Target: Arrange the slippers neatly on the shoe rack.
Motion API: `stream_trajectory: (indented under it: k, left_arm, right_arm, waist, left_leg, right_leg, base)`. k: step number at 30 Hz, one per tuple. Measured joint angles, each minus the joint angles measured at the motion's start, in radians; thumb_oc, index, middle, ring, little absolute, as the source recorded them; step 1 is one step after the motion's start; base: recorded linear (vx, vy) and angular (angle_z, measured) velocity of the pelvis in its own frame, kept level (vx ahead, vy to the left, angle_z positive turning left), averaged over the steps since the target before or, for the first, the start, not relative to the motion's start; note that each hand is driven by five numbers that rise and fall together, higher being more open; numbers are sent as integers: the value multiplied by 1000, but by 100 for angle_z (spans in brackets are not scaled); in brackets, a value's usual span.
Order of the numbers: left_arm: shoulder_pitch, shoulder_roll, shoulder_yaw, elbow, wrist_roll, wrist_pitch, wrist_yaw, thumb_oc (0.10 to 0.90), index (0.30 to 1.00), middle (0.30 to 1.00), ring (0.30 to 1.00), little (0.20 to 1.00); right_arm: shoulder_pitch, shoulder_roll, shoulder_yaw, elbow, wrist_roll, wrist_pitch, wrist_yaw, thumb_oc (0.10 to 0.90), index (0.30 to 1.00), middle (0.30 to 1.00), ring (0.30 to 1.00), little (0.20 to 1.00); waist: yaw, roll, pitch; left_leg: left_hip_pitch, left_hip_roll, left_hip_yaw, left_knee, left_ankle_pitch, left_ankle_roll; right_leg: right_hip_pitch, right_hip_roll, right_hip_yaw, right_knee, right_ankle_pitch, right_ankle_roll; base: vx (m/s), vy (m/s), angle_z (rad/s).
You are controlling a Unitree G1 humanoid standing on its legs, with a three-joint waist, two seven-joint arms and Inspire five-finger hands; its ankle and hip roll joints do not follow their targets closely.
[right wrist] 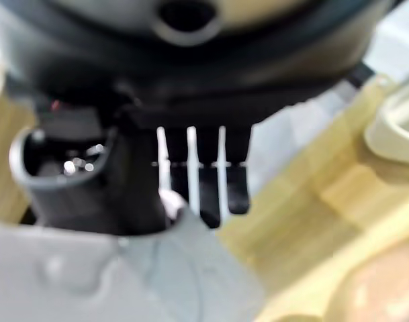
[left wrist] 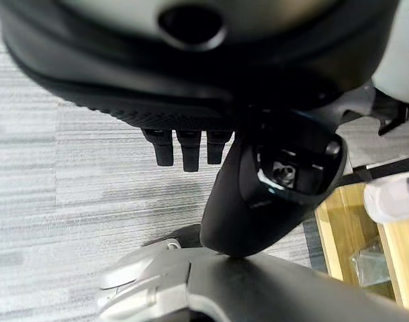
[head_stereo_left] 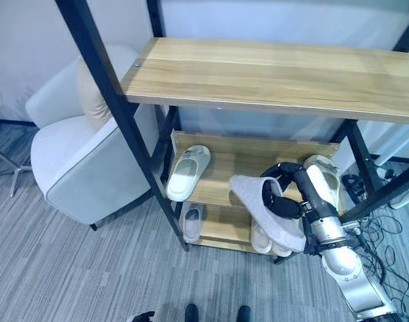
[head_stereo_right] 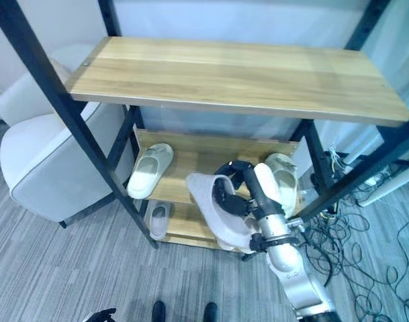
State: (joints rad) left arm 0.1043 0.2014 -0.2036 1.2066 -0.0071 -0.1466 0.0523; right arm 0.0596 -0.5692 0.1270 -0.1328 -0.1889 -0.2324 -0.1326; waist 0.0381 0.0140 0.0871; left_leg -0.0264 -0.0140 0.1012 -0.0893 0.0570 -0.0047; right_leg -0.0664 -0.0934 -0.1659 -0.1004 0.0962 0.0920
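Armchair: pale grey, left of the shoe rack.
Left hand: above grey floor, fingers open, holding nothing.
White slipper: left end of the middle shelf, heel over the front edge.
Small slipper: bottom shelf, below it.
Grey slipper: sole outward, gripped in the right hand before the middle shelf.
Second white slipper: right end of the middle shelf.
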Motion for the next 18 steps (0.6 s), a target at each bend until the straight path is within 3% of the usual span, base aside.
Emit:
stream_trajectory:
  k: [10, 11, 14, 15, 18]
  left_arm:
    - [-34, 7, -70, -2, 12, 0, -1, 800, 900, 900, 900, 900]
    - [-90, 22, -71, -10, 10, -4, -1, 800, 900, 900, 900, 900]
    - [-217, 61, -82, -20, 6, -27, 0, 800, 900, 900, 900, 900]
    - [-263, 59, -87, -18, 6, -27, 0, 800, 900, 900, 900, 900]
    - [-306, 74, -95, -34, -11, -32, 2, 800, 900, 900, 900, 900]
  right_arm:
    - [66, -17, 118, 12, 64, -10, 117, 400, 300, 300, 300, 300]
    - [14, -39, 159, 48, 107, -22, 134, 400, 300, 300, 300, 300]
    - [-132, -82, 239, 165, 124, -23, 155, 400, 300, 300, 300, 300]
    - [-178, -100, 251, 209, 123, -19, 163, 400, 300, 300, 300, 300]
    - [-237, -94, 261, 279, 111, -12, 148, 400, 300, 300, 300, 300]
  waist:
    - [-28, 30, 23]
    - [-23, 20, 70]
    - [-3, 23, 161]
    - [8, 37, 183]
    - [4, 20, 220]
  left_leg:
    - [-40, -3, 30, 10, 8, 7]
    - [-127, -4, 14, 106, -5, 3]
    - [-310, 0, -38, 299, -39, -6]
    - [-361, -1, -69, 339, -83, -4]
    - [-480, -3, -79, 450, -99, 3]
  right_leg:
    - [-53, 2, 36, 1, 35, -10]
    - [-110, -7, 42, 40, 40, -9]
    - [-271, -10, 29, 182, 33, -25]
    - [-330, -5, 28, 231, 13, -34]
    - [-456, -25, 30, 355, -22, -42]
  base:
    - [-161, -4, -11]
    - [-470, -41, -2]
    - [-254, -25, -9]
    - [-118, 3, -7]
    - [-125, 9, 4]
